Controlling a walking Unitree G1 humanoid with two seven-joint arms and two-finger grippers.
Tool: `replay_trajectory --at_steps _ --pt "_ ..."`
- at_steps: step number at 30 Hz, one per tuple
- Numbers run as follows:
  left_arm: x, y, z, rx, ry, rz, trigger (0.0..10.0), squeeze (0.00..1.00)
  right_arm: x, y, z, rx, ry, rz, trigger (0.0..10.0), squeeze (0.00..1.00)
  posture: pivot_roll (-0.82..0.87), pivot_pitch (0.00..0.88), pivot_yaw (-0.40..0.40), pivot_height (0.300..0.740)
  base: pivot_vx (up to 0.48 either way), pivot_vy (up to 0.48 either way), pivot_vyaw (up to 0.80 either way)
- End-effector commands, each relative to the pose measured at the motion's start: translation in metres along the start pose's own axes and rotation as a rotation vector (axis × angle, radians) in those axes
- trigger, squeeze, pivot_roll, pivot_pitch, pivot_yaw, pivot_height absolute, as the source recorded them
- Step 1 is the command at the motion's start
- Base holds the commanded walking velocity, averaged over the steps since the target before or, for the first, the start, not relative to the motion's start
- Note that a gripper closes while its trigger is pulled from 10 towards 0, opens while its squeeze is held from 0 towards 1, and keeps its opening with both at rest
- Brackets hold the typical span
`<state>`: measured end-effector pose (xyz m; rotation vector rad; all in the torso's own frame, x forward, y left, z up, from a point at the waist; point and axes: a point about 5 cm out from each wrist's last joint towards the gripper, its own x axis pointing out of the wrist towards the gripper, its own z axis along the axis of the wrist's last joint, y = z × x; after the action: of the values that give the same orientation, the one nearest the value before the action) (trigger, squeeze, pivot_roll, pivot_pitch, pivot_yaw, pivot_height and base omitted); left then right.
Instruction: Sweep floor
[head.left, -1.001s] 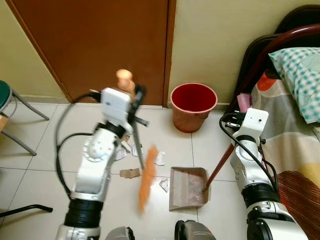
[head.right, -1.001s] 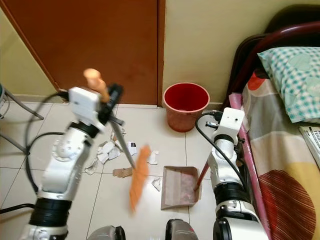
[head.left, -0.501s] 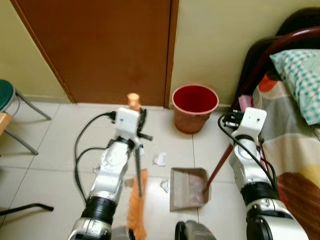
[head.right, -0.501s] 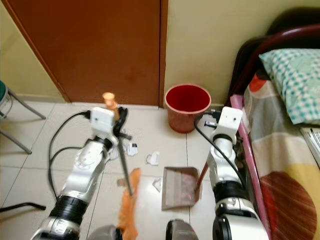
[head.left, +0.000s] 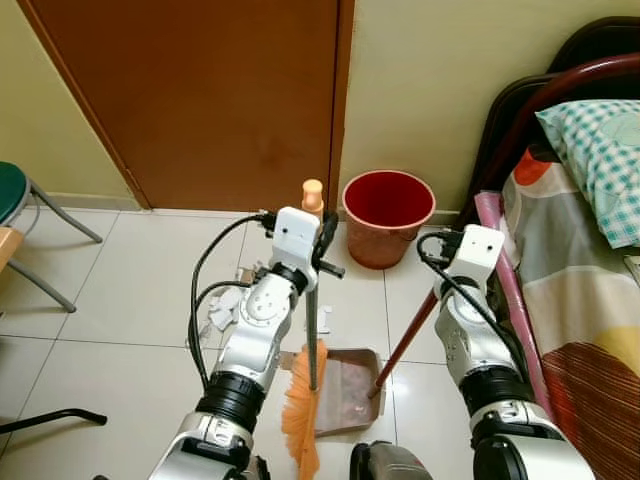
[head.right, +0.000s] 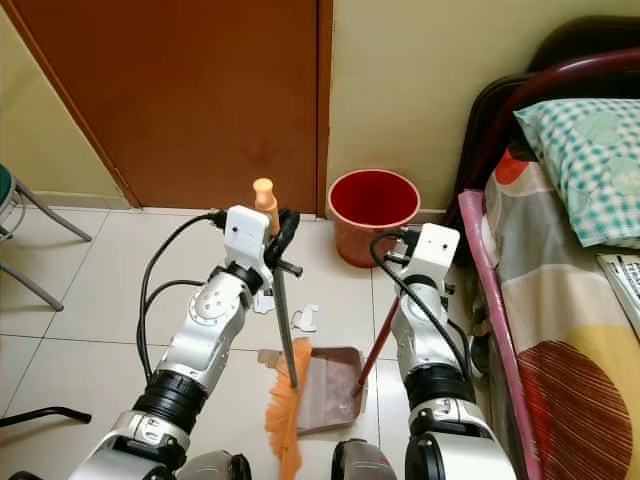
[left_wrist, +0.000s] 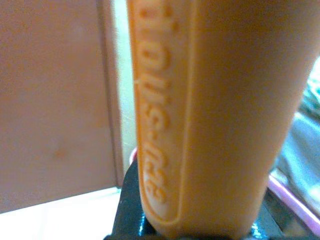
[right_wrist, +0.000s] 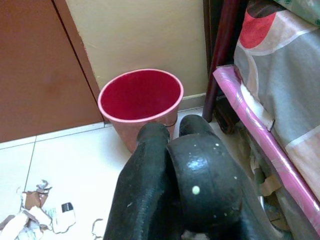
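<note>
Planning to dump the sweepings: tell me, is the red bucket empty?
Seems empty: the red bucket stands upright, its inside showing bare red.

The left arm is bent and reaches forward, and the left gripper (head.left: 322, 232) is closed around the broom handle (head.left: 312, 197) near its top. The right arm is raised beside it, and the right gripper (right_wrist: 172, 131) has both fingers pressed together, holding the dustpan handle (head.left: 402, 338).

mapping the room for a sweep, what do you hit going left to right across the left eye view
green stool → scattered paper scraps → left gripper on the broom → red bucket → right gripper on the dustpan handle → bed with checked pillow
</note>
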<state>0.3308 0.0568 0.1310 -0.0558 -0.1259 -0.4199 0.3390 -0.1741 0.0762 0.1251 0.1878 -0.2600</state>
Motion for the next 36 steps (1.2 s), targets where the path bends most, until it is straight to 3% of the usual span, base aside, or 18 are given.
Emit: replay_trajectory --at_steps 1,12,19,21,28,32,35,36 --pt "0.007 0.002 0.027 -0.052 -0.123 0.027 10.0 0.00 0.003 0.004 0.012 -0.002 -0.050 0.022 10.0 0.00 -0.04 0.087 -0.030 0.740 0.000 0.000 0.00" --pt "-0.005 0.041 0.059 0.069 -0.222 0.116 10.0 0.00 0.007 -0.018 0.032 -0.089 -0.146 0.017 10.0 0.00 -0.04 0.083 -0.028 0.740 0.000 0.000 0.00" --pt "-0.014 0.057 0.053 0.112 -0.189 0.160 10.0 0.00 0.007 -0.020 0.027 -0.089 -0.097 0.072 10.0 0.00 -0.03 0.093 -0.019 0.740 0.000 0.000 0.00" --pt "-0.016 0.057 0.052 0.158 -0.176 0.152 10.0 0.00 0.005 -0.016 0.017 -0.058 -0.039 0.098 10.0 0.00 -0.04 0.094 -0.015 0.740 0.000 0.000 0.00" --pt "-0.018 0.051 0.048 0.199 -0.162 0.120 10.0 0.00 -0.001 -0.008 0.009 -0.048 -0.027 0.137 10.0 0.00 -0.03 0.096 -0.010 0.740 0.000 0.000 0.00" --pt "-0.018 0.046 0.046 0.114 -0.154 0.133 10.0 0.00 -0.002 -0.010 0.003 -0.030 0.006 0.136 10.0 0.00 -0.03 0.101 -0.010 0.740 0.000 0.000 0.00" --pt "-0.013 0.033 0.044 0.027 -0.152 0.134 10.0 0.00 -0.002 -0.010 0.002 -0.012 0.015 0.122 10.0 0.00 -0.03 0.101 -0.010 0.740 0.000 0.000 0.00" --pt "-0.010 0.022 0.044 -0.015 -0.157 0.118 10.0 0.00 -0.002 -0.007 0.003 -0.007 0.007 0.125 10.0 0.00 -0.03 0.101 -0.010 0.740 0.000 0.000 0.00"
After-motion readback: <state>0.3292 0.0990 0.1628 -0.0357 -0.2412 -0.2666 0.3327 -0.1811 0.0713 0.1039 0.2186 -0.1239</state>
